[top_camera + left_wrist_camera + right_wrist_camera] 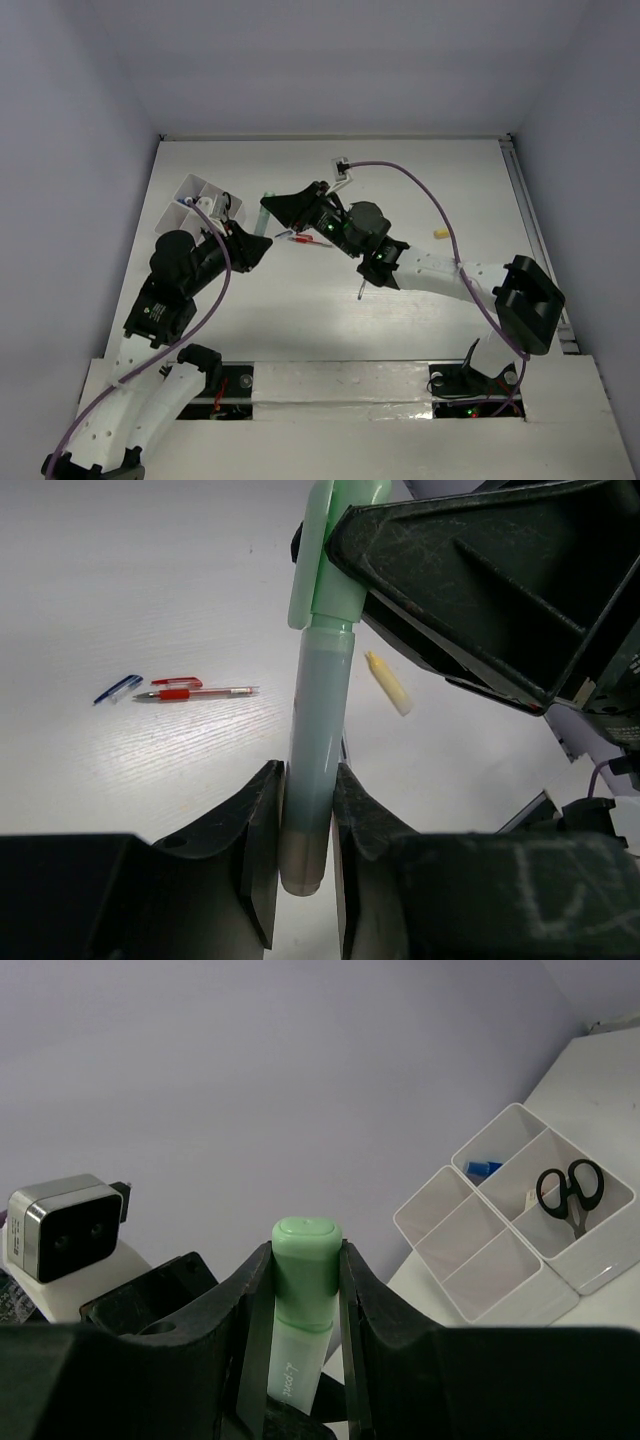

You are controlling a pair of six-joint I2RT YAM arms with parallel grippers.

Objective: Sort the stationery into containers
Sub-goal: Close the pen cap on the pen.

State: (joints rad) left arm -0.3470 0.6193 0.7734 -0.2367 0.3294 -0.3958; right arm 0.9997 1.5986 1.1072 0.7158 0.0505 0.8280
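Note:
Both grippers hold the pale green marker [264, 212] above the table. My left gripper [308, 776] is shut on its grey-tipped barrel end [320, 710]. My right gripper [303, 1260] is shut on its green cap [306, 1232]. From above, the left gripper [252, 243] and right gripper [280, 206] meet just right of the white organiser box [193, 196]. The box [500, 1235] holds black-handled scissors [572, 1192] in one compartment and a blue item [483, 1169] in another. A thin red pen [200, 693] lies on the table with a blue piece [118, 688] beside it.
A yellowish marker [388, 683] lies on the table to the right [438, 232]. The red pen [300, 240] lies under the right wrist. A purple cable [430, 200] arcs over the right arm. The left wrist's camera [65, 1240] shows close behind the marker.

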